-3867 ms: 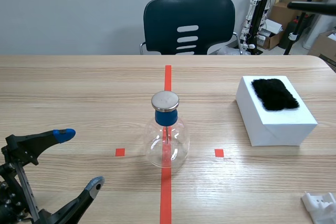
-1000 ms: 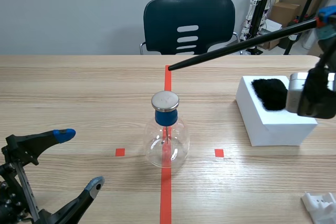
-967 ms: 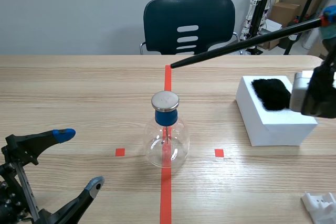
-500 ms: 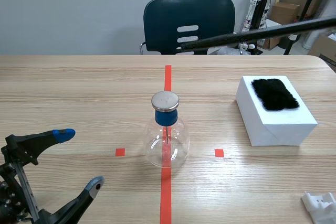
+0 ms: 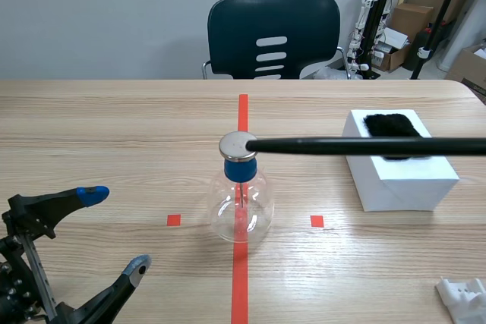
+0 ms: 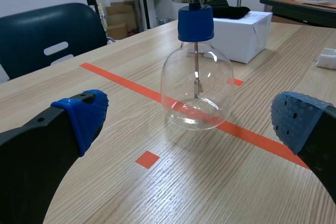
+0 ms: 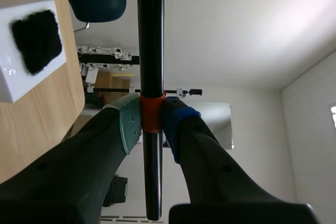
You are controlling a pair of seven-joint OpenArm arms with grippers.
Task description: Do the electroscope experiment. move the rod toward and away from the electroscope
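right claw (image 7: 152, 124) pinching black rod (image 5: 357, 143), held level above white box (image 5: 402, 180) | rod tip at metal cap (image 5: 238, 146) of electroscope (image 5: 241, 202), mid-tabletop (image 5: 114, 127), red-taped wood all round | glass flask holds thin stem | left claw (image 5: 116, 231) spread at near edge

Lab: rig stands (image 5: 377, 17), cardbd boxes (image 5: 406, 17)
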